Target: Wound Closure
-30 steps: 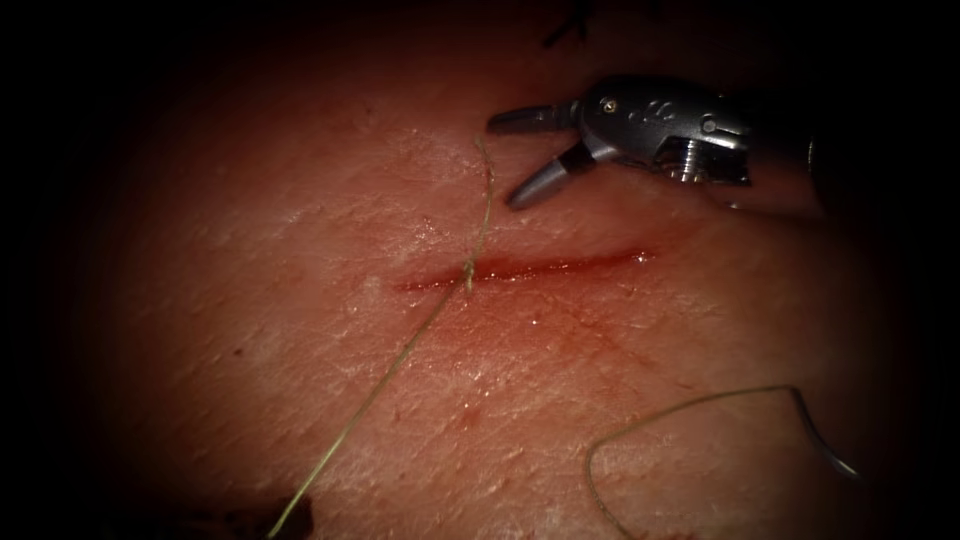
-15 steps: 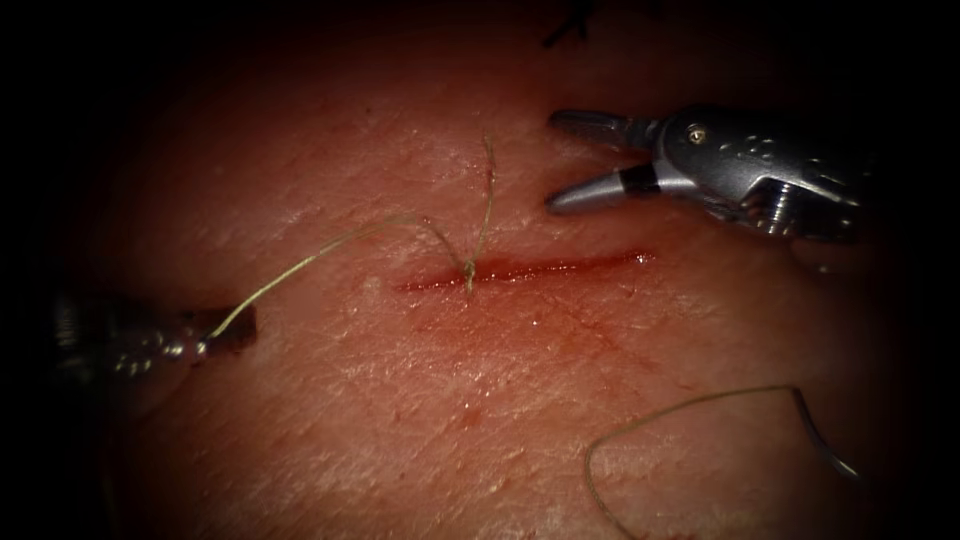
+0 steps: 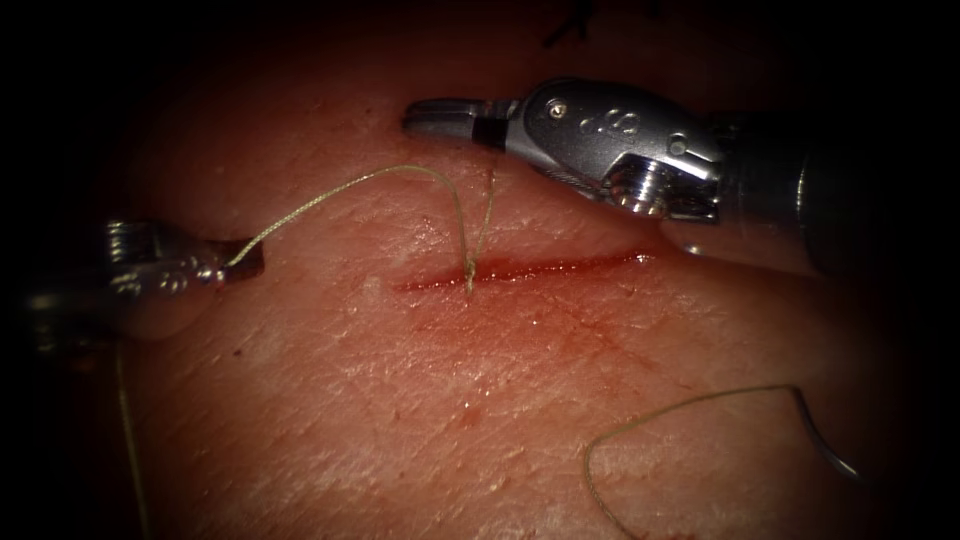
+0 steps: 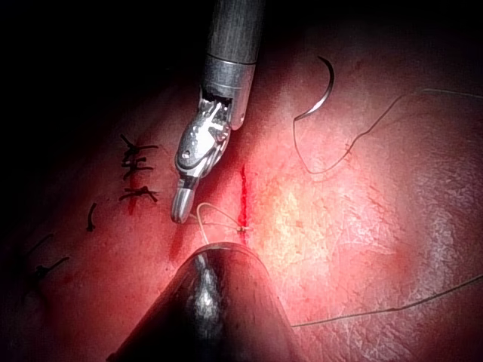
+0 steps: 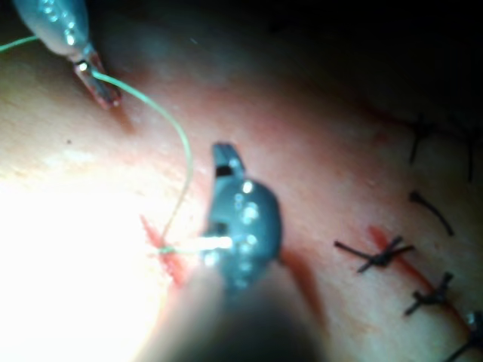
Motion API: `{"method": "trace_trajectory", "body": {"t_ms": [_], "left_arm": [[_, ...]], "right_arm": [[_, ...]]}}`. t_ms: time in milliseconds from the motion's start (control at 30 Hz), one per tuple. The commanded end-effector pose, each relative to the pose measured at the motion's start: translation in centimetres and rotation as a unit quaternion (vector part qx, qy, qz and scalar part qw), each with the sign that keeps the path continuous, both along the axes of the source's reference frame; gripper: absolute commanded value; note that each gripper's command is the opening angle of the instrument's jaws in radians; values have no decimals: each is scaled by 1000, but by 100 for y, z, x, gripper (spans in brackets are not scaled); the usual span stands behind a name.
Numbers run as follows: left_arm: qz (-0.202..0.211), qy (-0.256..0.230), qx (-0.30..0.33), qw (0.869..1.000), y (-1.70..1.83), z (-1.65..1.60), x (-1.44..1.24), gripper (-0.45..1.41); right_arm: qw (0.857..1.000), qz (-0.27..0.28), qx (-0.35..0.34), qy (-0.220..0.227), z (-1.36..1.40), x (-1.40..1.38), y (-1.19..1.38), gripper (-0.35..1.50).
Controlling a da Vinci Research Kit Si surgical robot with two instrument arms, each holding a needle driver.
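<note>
The left arm's slim metal needle driver (image 3: 235,265) is coming in from the endoscope view's left, and its jaws are clenching the pale green thread (image 3: 340,195) near their tips. From that grip the thread is arching up and over to the right, then dropping into the narrow red cut (image 3: 525,270) in the pink pork tissue (image 3: 420,400), close to the cut's left end. A second, short strand of thread is standing up from the same spot towards the right arm's tool.

The right arm's silver wristed needle driver (image 3: 425,115) is reaching in from the right, above the cut, with its jaws pressed together; I cannot tell whether they are pinching the tip of the short strand, which is ending just below them.

The thin curved steel needle (image 3: 825,440) is lying loose on the tissue, below the cut and towards its right end, well apart from both tools and not in the tissue. A loop of thread is trailing from it to the left. Dark stitches (image 4: 136,170) are sitting in a row on the tissue beyond the right arm's tool.
</note>
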State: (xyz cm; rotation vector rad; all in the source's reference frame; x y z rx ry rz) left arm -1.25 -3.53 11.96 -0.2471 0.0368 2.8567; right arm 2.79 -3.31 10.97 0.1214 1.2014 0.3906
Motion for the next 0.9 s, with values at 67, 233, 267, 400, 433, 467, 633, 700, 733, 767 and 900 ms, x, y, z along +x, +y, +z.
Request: {"method": "trace_trajectory", "body": {"t_ms": [67,233,267,400,433,467,633,700,733,767,900], "left_arm": [[3,1,-1,1000,0,5,-4,-45],[10,3,-2,1000,1,4,-8,-45],[13,3,-2,1000,2,3,-8,-45],[22,16,-16,1000,7,5,-9,-45],[24,17,-17,999,9,6,-8,-45],[27,17,-17,999,11,8,-8,-45],[34,21,-25,999,27,24,-12,-45],[31,23,-26,999,34,35,-18,-45],[33,24,-28,999,36,41,-21,-45],[33,27,-32,999,39,50,-28,-45],[37,15,-28,999,39,81,-53,-45]], "right_arm": [[1000,-2,-5,-3,7,14,11,-30],[999,-34,2,-9,17,30,11,-35],[999,-41,3,-9,18,30,10,-35],[998,-70,5,-4,24,20,-3,-35],[997,-80,6,-1,24,15,-6,-35],[996,-90,7,4,24,11,-9,-35],[990,-134,19,30,22,-7,-25,-35],[988,-142,26,46,19,-14,-33,-35],[987,-144,27,57,17,-17,-37,-35],[987,-142,30,69,15,-20,-40,-35],[984,-133,36,113,10,-29,-49,-35]]}}
